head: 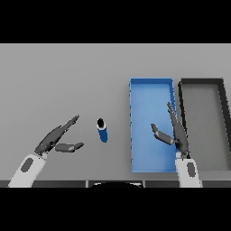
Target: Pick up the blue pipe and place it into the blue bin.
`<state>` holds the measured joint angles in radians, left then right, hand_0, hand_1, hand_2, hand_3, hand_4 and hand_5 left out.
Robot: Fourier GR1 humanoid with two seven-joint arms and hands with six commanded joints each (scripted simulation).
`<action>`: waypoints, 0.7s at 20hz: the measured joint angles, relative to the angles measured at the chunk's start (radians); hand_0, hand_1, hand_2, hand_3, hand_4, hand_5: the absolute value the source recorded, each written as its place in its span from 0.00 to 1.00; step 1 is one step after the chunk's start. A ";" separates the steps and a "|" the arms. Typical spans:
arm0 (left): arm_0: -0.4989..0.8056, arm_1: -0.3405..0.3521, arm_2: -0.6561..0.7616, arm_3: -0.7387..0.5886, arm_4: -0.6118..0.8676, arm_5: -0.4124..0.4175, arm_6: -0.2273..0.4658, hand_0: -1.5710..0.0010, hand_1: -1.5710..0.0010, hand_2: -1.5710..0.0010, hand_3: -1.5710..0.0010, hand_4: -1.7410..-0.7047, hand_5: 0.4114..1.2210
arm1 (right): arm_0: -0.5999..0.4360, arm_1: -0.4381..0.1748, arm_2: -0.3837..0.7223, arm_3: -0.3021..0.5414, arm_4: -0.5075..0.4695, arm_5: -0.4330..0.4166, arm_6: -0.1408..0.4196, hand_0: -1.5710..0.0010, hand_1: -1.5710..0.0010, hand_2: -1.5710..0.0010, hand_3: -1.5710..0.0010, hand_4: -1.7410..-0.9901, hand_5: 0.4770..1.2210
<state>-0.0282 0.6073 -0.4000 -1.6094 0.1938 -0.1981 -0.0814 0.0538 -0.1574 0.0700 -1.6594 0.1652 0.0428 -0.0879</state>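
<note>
I see a plain grey worktop (63, 76) filling my whole view, evenly lit with soft shadows. No walls, floor or windows show; a darker strip edges its near side.

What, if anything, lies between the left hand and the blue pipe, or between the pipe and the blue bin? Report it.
Nothing visible. Bare table separates the left hand from the blue pipe, and bare table again separates the pipe from the blue bin. The right hand hovers over the bin's right side, fingers open, off the direct path.
</note>
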 measured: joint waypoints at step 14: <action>-0.139 -0.265 -0.127 0.183 -0.119 0.036 0.004 1.00 1.00 1.00 1.00 0.60 0.06 | 0.006 -0.001 -0.012 -0.014 -0.011 -0.003 0.016 1.00 1.00 1.00 1.00 0.71 0.21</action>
<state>-0.1668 0.3424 -0.5269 -1.4264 0.0747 -0.1625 -0.0776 0.0600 -0.1581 0.0578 -1.6736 0.1546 0.0402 -0.0723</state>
